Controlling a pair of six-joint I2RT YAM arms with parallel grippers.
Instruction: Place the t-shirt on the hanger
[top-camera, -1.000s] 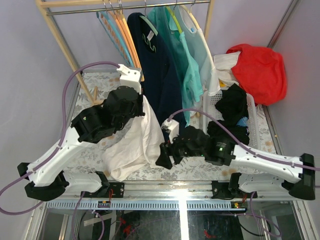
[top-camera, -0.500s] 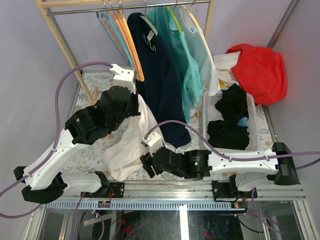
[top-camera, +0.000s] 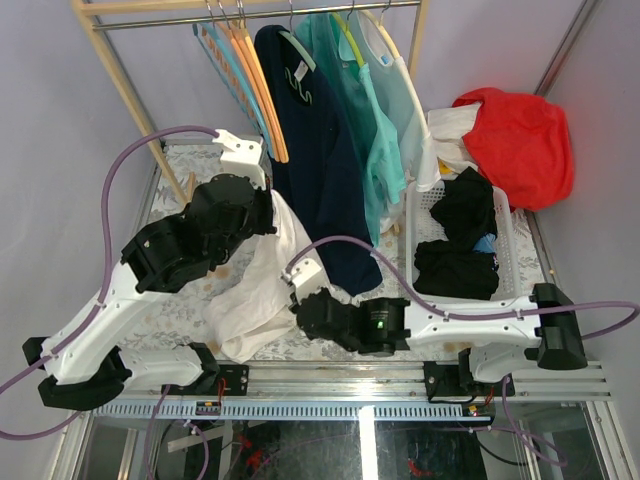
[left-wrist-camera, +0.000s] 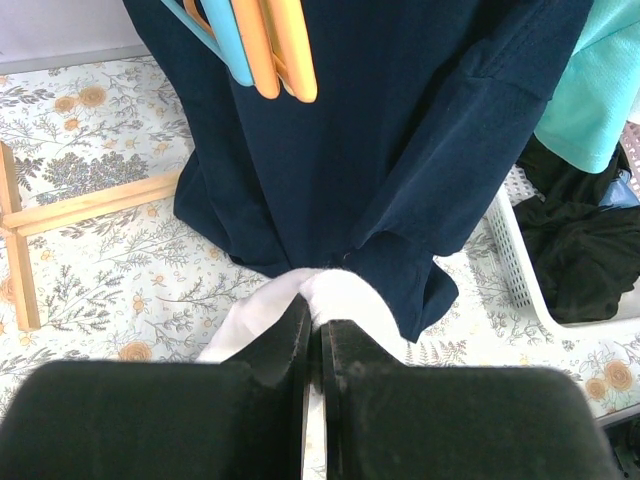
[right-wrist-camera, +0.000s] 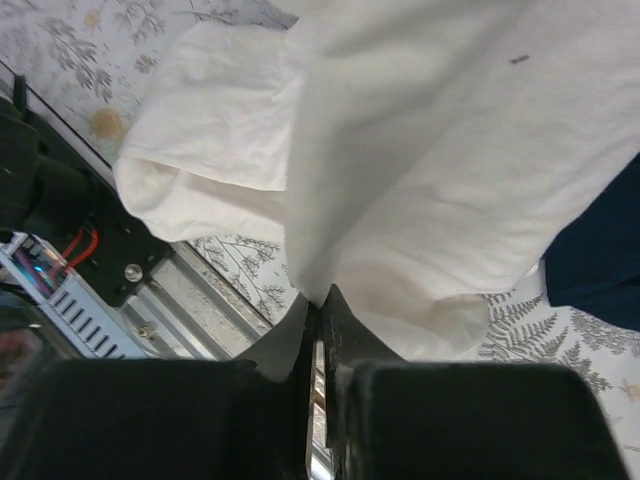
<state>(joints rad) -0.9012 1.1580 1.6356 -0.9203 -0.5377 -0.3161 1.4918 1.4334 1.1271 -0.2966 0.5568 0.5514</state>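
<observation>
Your right end effector (right-wrist-camera: 318, 300) has swung left and pinches the wrinkled white cotton t-shirt (right-wrist-camera: 420, 150) below your left end effector (left-wrist-camera: 312, 325), which grips it too; the t-shirt is not hung yet.

I log: t-shirt (right-wrist-camera: 420, 150) ahead of my right gripper (right-wrist-camera: 318, 300), white cloth, matt, soft, creased. Its fingers (right-wrist-camera: 280, 352), matt black plastic. Beyond my left gripper (left-wrist-camera: 315, 322): navy shirt (left-wrist-camera: 400, 150), matt cloth; orange hangers (left-wrist-camera: 285, 50), smooth glossy plastic; rack foot (left-wrist-camera: 90, 205), bare wood.

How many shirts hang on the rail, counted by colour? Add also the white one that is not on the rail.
navy shirt: 1
turquoise shirt: 1
pale mint-white shirt: 1
white t-shirt, off the rail: 1
Total: 4
</observation>
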